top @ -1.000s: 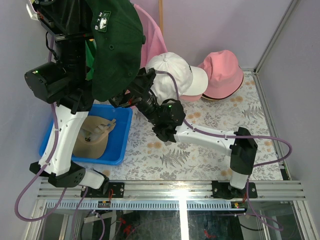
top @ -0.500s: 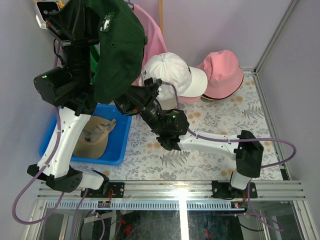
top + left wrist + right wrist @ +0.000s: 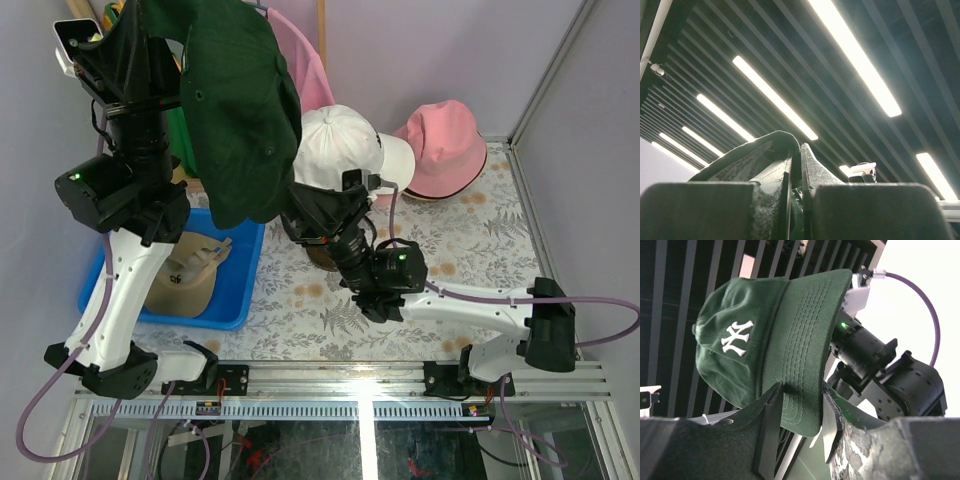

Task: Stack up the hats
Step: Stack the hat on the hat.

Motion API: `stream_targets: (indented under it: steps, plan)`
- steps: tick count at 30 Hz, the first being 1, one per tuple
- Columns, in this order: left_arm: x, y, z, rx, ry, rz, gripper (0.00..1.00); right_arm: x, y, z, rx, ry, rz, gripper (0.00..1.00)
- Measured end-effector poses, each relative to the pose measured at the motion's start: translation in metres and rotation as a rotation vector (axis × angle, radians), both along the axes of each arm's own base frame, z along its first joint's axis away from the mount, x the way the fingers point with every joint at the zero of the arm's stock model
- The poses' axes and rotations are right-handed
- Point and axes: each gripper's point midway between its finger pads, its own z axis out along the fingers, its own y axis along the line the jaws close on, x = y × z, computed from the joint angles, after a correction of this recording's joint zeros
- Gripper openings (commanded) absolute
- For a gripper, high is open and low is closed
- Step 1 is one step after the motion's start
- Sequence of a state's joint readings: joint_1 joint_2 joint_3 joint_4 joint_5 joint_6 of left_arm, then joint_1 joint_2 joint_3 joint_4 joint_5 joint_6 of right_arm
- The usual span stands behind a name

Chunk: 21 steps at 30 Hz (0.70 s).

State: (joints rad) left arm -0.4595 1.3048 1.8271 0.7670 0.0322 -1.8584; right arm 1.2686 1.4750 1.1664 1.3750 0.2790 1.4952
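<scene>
Count: 4 hats in view, 1 each: dark green cap (image 3: 240, 110), white cap (image 3: 340, 145), pink bucket hat (image 3: 448, 150), tan cap (image 3: 185, 285). Also 1 blue bin (image 3: 250, 262) and 2 arms.

The green cap hangs high at upper left, off the table (image 3: 470, 250). The white cap and pink bucket hat sit side by side at the back, and the tan cap lies in the bin at front left.

Vs 1 s ago: the green cap has turned and spread, so its small label no longer shows from the top view. The R arm's low link has swung further right, and its wrist has moved right and toward the front. The L arm is a bit lower.

Pose: L arm stands upright from its base, wrist at top left, cam facing the ceiling. L gripper (image 3: 796, 160) is clamped tight on the green cap's fabric. R arm runs low leftward across the table, wrist tipped up. R gripper (image 3: 802, 390) has its fingers partway apart either side of the cap's brim. Can't tell if they pinch it.
</scene>
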Motion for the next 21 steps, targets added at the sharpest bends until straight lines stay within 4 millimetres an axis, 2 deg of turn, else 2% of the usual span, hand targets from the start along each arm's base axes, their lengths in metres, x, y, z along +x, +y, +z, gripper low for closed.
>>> stream_targets:
  steps: [5, 10, 14, 18, 21]
  plan:
    - [-0.004, 0.002, -0.006, -0.003, -0.005, -0.001, 0.0, -0.001, -0.019, 0.005, 0.009, -0.007, -0.056, 0.35]
    - [0.004, -0.002, -0.021, 0.005, 0.017, -0.009, 0.0, 0.0, -0.034, 0.002, -0.011, -0.015, -0.125, 0.3]
    - [0.018, -0.009, -0.037, 0.018, 0.051, -0.02, 0.0, -0.001, -0.053, 0.004, -0.023, -0.033, -0.191, 0.22]
    - [0.036, -0.016, -0.056, 0.032, 0.094, -0.036, 0.0, -0.003, -0.079, 0.007, -0.06, -0.049, -0.279, 0.15]
    - [0.053, -0.019, -0.071, 0.044, 0.133, -0.032, 0.0, -0.002, -0.103, 0.014, -0.102, -0.058, -0.363, 0.07]
